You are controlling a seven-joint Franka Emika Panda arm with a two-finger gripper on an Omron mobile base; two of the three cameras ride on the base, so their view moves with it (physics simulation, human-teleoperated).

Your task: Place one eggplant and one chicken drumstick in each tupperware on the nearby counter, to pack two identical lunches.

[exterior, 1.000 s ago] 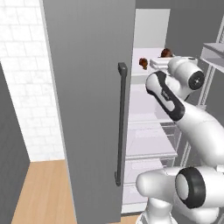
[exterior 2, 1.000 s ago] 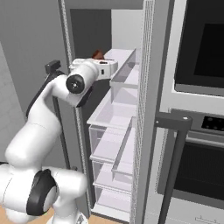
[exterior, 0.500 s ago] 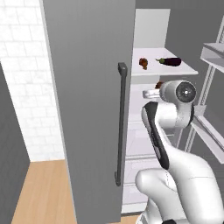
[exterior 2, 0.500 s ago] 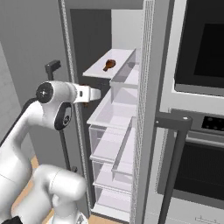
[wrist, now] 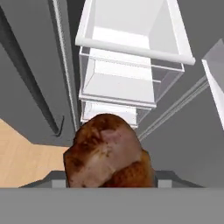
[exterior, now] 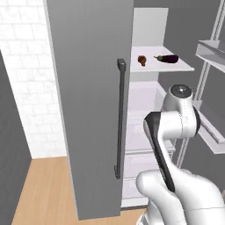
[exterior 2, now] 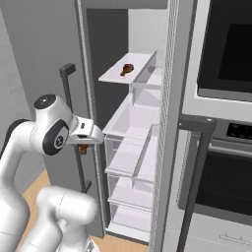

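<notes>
- Hand view: a browned drumstick (wrist: 107, 151) sits right at the gripper (wrist: 107, 183), in front of the camera. The fingertips themselves are hidden behind the meat, but its position says the jaws are pinched on it.
- Right base view: the gripper (exterior 2: 84, 145) hangs just outside the open fridge (exterior 2: 142, 123), level with the upper drawers; a brown lump shows beneath it, matching the held drumstick (exterior 2: 83, 148).
- Judgement: the piece is carried clear of the shelves so it can go to a tupperware on the counter; neither container nor counter is identifiable in these views.
- Left base view: the top shelf (exterior: 180, 66) bears a second drumstick (exterior: 142, 59) and, apart from it to the right, a dark eggplant (exterior: 167, 57). The grey door (exterior: 92, 101) stands open, its bar handle facing the camera.
- Right base view: that second drumstick (exterior 2: 127, 69) lies near the shelf's front edge, easy to reach for the other lunch.
- Stage, as judged: first item lifted, none packed.
- Risk: the meat is rounded and gripped near one end, so it could rotate or slip during a wide swing.
</notes>
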